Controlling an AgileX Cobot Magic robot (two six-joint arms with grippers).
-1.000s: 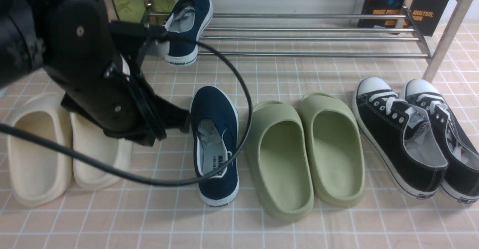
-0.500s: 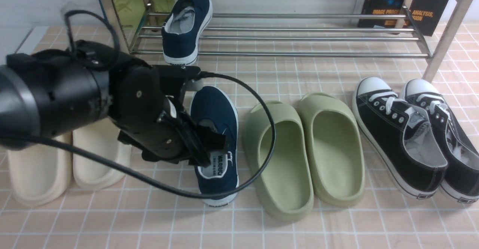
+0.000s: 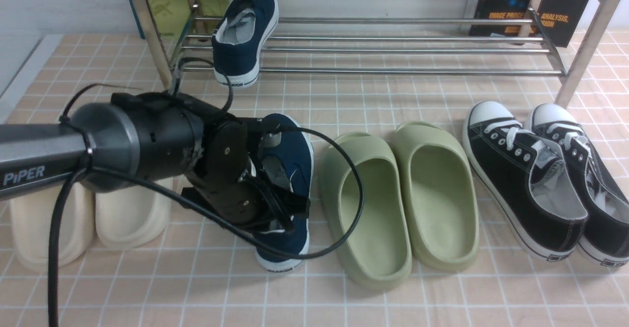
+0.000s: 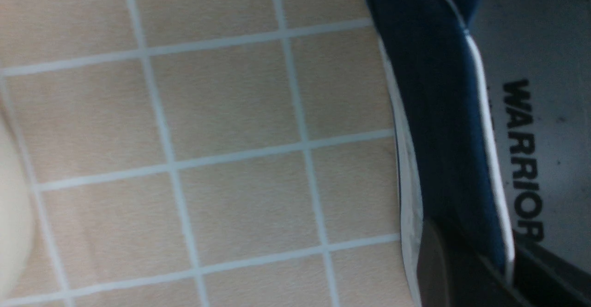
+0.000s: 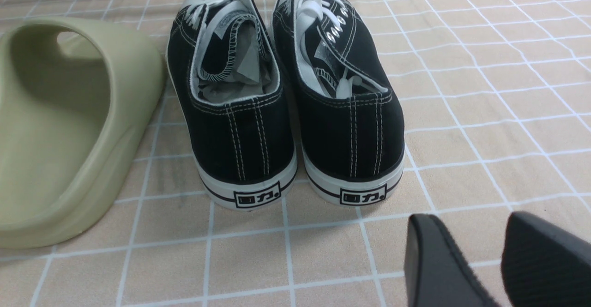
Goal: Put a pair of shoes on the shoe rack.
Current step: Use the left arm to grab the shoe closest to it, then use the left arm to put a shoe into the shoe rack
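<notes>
One navy slip-on shoe (image 3: 245,37) leans heel-down on the low bars of the chrome shoe rack (image 3: 393,49) at its left end. The other navy shoe (image 3: 291,152) lies on the tiled floor beside the green slides. My left gripper (image 3: 290,209) is down at that shoe's heel part. In the left wrist view, the left gripper (image 4: 480,270) is shut on the shoe's navy side wall (image 4: 438,113), one finger outside the wall and one inside on the "WARRIOR" insole. My right gripper (image 5: 471,233) hovers open over bare tiles on the heel side of the black sneakers, holding nothing.
Green foam slides (image 3: 398,199) sit just right of the gripped shoe, and my left arm's cable loops over their near edge. Black lace-up sneakers (image 3: 540,179) stand at the right below a rack leg (image 3: 585,46). Cream slides (image 3: 88,214) lie under my left arm.
My left arm swung down and to the right from above the cream slides onto the floor shoe. Its jaws opened, then shut on the shoe's side wall.
</notes>
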